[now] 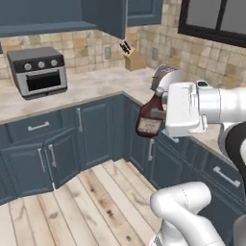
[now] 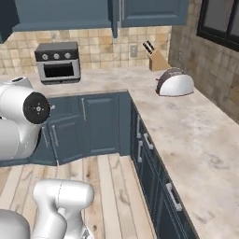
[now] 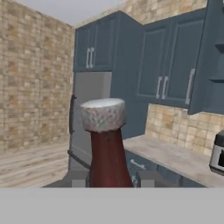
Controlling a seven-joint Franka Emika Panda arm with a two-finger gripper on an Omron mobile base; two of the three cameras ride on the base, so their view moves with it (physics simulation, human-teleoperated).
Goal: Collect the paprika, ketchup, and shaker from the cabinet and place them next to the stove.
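Note:
The ketchup (image 1: 149, 118), a dark brown-red bottle with a pale label, hangs slightly tilted in front of the counter corner, above the floor. My gripper (image 1: 162, 113) comes at it from the right and is shut on it. In the hand view the ketchup (image 3: 108, 148) rises between the two fingertips (image 3: 78, 178), its speckled pale cap on top. The slate-blue cabinet (image 1: 106, 17) hangs above the counter with a door swung open; its open shelf side (image 3: 215, 57) is at the right of the hand view. Paprika, shaker and stove are out of view.
A silver toaster oven (image 1: 38, 72) stands on the left counter, a knife block (image 1: 132, 58) in the corner, and a domed silver toaster (image 2: 175, 83) on the right counter. Blue base cabinets (image 1: 96, 129) line the wooden floor (image 1: 86, 202). A grey fridge (image 3: 89, 109) is in the hand view.

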